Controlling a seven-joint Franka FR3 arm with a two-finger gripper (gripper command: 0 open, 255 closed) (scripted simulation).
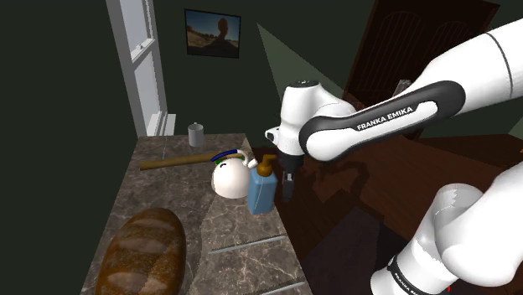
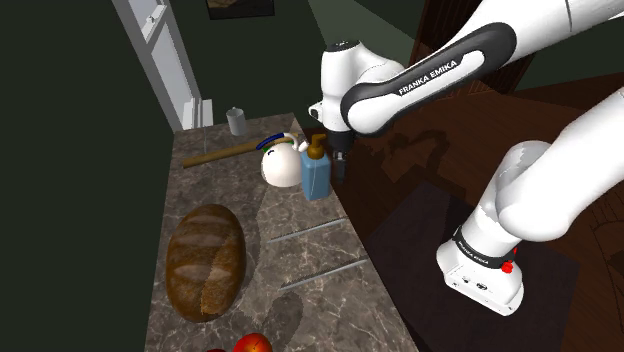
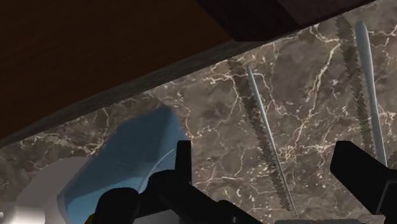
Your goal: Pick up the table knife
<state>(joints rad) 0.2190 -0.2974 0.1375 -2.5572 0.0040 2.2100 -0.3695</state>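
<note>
Hanging fingers-down from the white arm, the black gripper (image 1: 287, 183) is spread wide and grasps nothing. In the wrist view its two fingers (image 3: 183, 162) stand well apart, with stone and a thin silver utensil visible between them. In the shoulder view it hangs just off the edge of the dark marbled counter (image 1: 168, 205), over brown wood.

Close at its 9 o'clock stands a blue soap bottle (image 1: 261, 191) with an amber pump, upright at the counter's edge; whether finger and bottle touch I cannot tell. Just beside the bottle, again at 9 o'clock, sits a round white pot (image 1: 226, 178) with a green-and-blue handle. At the pot's 10 o'clock a long wooden stick (image 1: 176, 161) lies flat. Past it, at 12 o'clock, a small grey canister (image 1: 196, 134) stands near the white window frame (image 1: 138, 67).

In the second exterior view, two slim silver pieces lie flat on the counter at about the gripper's 7 o'clock, well apart from it. The nearer utensil (image 2: 305, 232) and the farther utensil (image 2: 325, 273) are roughly parallel. One is the table knife, but I cannot tell which. In the wrist view the farther one looks broader and round-ended, the nearer one thin and tapered. At their 9 o'clock rests a brown bread loaf (image 2: 205, 262), and at its 6 o'clock a red fruit (image 2: 252, 344).
</note>
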